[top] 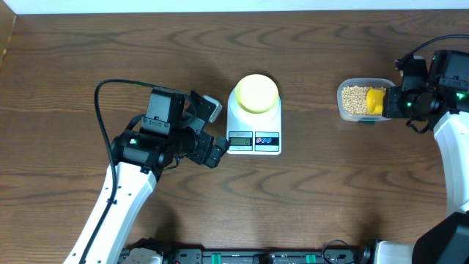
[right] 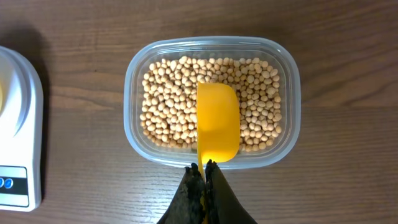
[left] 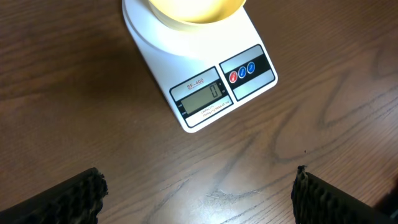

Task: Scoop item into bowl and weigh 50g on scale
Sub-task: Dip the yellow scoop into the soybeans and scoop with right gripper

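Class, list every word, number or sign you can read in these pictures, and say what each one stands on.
"SF-400": red print above the display on the scale.
"0": on the scale's display.
Fine print under the display: too small to read.
Marks on the three coloured buttons: too blurred to read.
Nothing legible elsewhere.

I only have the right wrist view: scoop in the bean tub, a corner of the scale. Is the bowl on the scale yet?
Observer: Yes, the bowl sits on the round platform of the scale.
Operator: What does the display read?
Observer: The display shows a single zero.
Operator: And the left gripper?
Observer: The left gripper is open and empty, above the table just left of the scale's front.
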